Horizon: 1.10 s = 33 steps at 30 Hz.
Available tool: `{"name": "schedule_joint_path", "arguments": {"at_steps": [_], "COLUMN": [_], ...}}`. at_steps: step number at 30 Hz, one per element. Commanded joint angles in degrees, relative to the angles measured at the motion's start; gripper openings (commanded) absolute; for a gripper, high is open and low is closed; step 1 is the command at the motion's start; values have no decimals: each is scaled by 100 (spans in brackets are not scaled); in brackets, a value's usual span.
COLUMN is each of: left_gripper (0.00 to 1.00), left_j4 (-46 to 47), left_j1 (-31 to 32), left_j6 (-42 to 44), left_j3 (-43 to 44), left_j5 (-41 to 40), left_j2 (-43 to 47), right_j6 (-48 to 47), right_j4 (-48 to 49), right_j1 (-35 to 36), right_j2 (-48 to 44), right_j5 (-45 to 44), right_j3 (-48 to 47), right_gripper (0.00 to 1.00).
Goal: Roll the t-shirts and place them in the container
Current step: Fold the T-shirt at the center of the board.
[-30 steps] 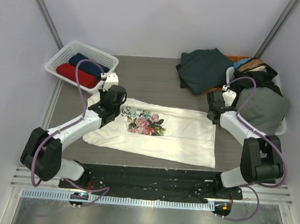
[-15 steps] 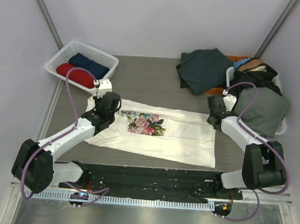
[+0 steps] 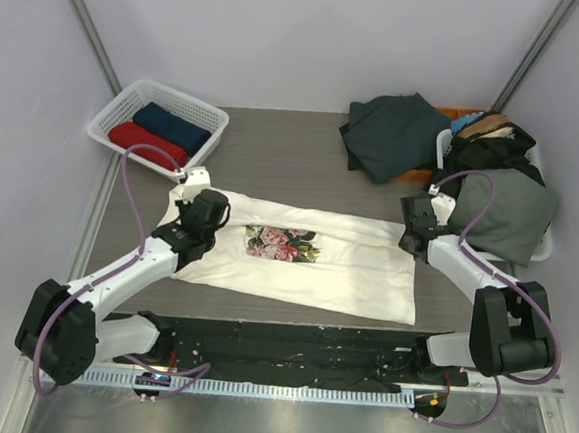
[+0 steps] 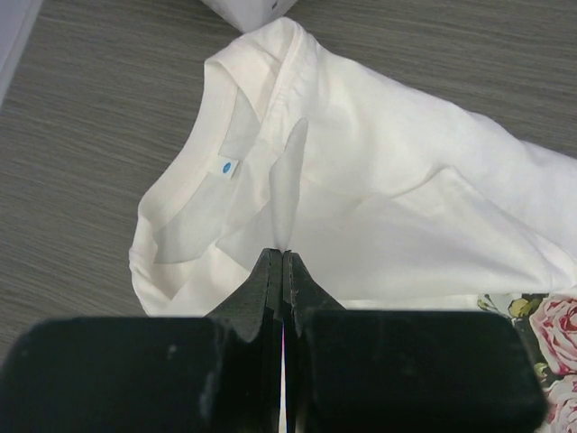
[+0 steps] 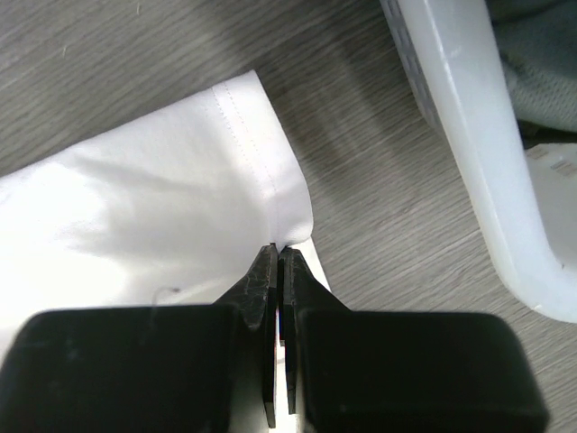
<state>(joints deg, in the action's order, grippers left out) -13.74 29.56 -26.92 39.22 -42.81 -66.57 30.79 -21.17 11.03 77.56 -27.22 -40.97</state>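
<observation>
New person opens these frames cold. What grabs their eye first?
The cream floral t-shirt lies spread across the middle of the table. The left gripper is pinched shut on cloth beside its collar, and the right gripper is shut on its hem corner. Next comes the white lattice basket at the far left, holding a red roll and a navy roll. A heap of dark clothes sits at the far right.

table (image 3: 285,151) bearing cream shirt (image 3: 350,273), basket (image 3: 117,104)

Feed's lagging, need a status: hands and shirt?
Left hand shut on cream t-shirt near collar. Right hand shut on its hem corner. Shirt spread, unrolled. White bin close beside right hand.
</observation>
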Motion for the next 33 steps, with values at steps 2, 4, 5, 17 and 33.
{"name": "schedule_joint_path", "arguments": {"at_steps": [2,4,5,17,33], "left_gripper": [0,0,0,0,0], "left_j4": [-199,-243,-278,-727,-1262], "left_j1": [6,6,6,6,15], "left_j6": [-410,-420,-411,-455,-780], "left_j3": [-178,-222,-222,50,147], "left_j5": [167,159,150,-35,79], "left_j2": [302,390,416,732,944], "right_j6": [165,156,156,112,208], "right_j4": [86,69,60,-177,-291], "right_j1": [40,31,40,31,31], "right_j2": [-259,-276,-285,-558,-733], "right_j5": [68,59,50,68,349], "right_j3": [72,81,80,-16,212], "right_gripper": [1,1,1,1,1]}}
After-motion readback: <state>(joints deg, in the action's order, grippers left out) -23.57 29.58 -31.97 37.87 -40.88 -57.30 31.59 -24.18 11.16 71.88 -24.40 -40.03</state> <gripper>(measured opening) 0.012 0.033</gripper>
